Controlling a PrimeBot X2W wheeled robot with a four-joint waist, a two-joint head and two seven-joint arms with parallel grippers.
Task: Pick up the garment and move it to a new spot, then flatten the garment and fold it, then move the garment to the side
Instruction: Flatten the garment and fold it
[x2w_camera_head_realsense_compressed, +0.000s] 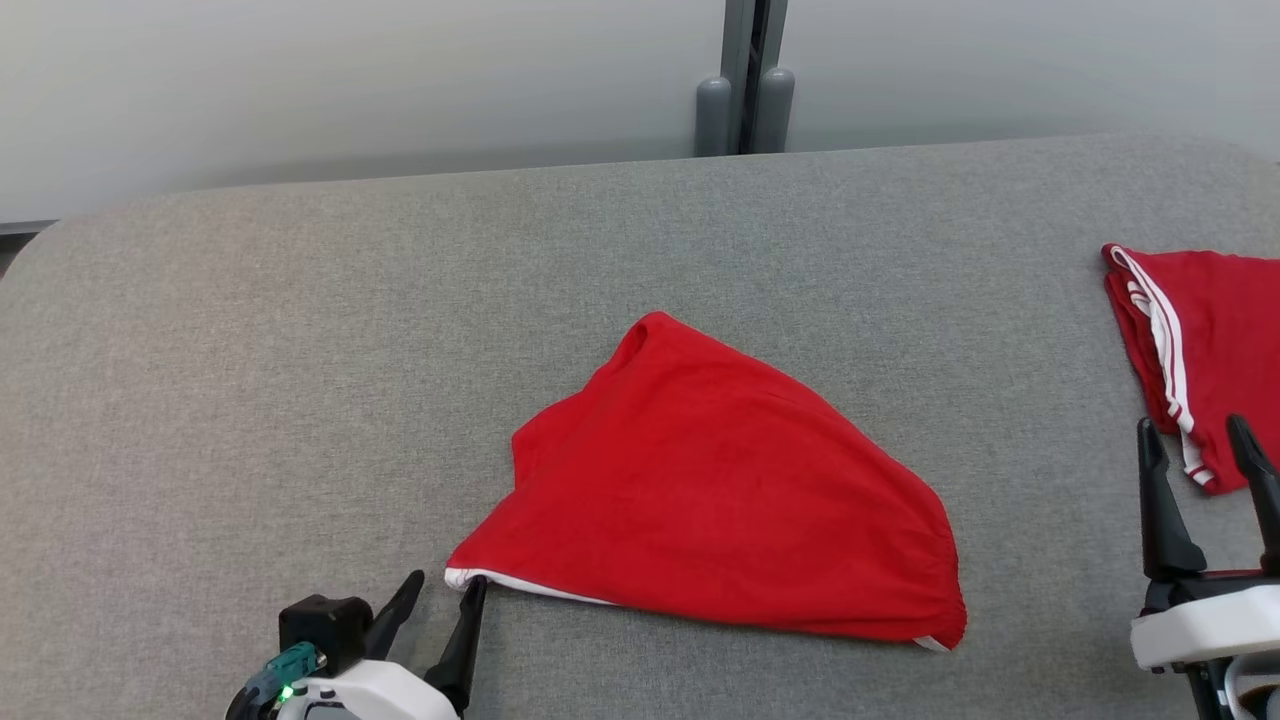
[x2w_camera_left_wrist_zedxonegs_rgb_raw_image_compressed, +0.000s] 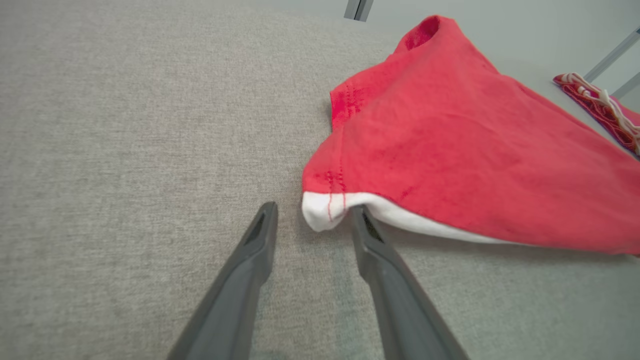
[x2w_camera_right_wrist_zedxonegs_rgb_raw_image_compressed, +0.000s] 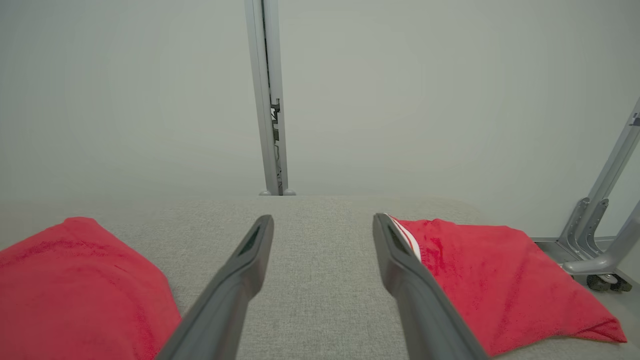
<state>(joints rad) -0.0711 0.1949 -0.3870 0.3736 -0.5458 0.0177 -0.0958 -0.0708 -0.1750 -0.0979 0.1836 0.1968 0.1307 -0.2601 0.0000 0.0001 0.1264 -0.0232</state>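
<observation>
The red garment lies in a loose, roughly triangular heap in the middle of the grey padded table. Its white-hemmed corner points toward the near left. My left gripper sits low at that corner with its jaws apart. In the left wrist view, the white corner of the garment rests between the tips of the left gripper, against the right finger, and is not pinched. My right gripper stands open at the near right, holding nothing. The right wrist view shows the right gripper over bare table, the garment to its left.
A second red garment with white stripes lies folded at the table's right edge, just beyond my right fingers; it also appears as the striped garment and the striped garment. A grey post stands behind the table. A metal frame on wheels stands off the table to the right.
</observation>
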